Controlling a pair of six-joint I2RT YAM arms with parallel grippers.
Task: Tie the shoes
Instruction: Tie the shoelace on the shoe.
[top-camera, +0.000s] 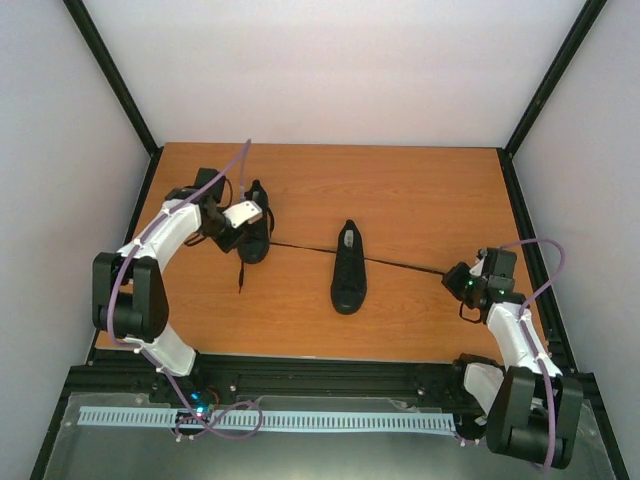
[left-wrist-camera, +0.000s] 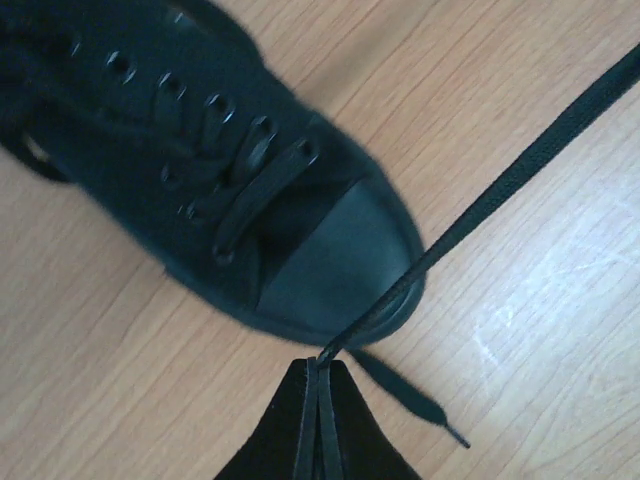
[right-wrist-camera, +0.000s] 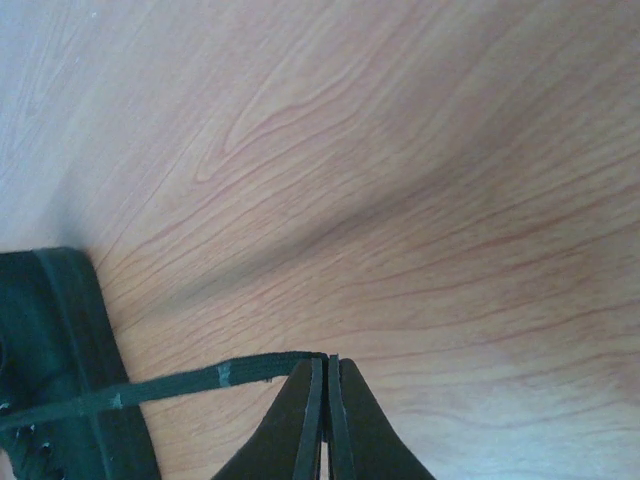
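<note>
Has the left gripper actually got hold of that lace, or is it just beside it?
Touching. The left wrist view shows the lace running straight into the tips of the closed left gripper, pinched between them with no gap.

We get bright, even light from overhead in the top view, with the pale walls a bit washed out. On the left wrist view, whitish glare streaks the table (left-wrist-camera: 520, 330) and the black shoe (left-wrist-camera: 200, 150) swallows detail. The right wrist view looks hazy, with a broad, soft shadow across the wood.

Black shoes (top-camera: 348, 270), brown wood-grain table (top-camera: 400, 190)
</note>
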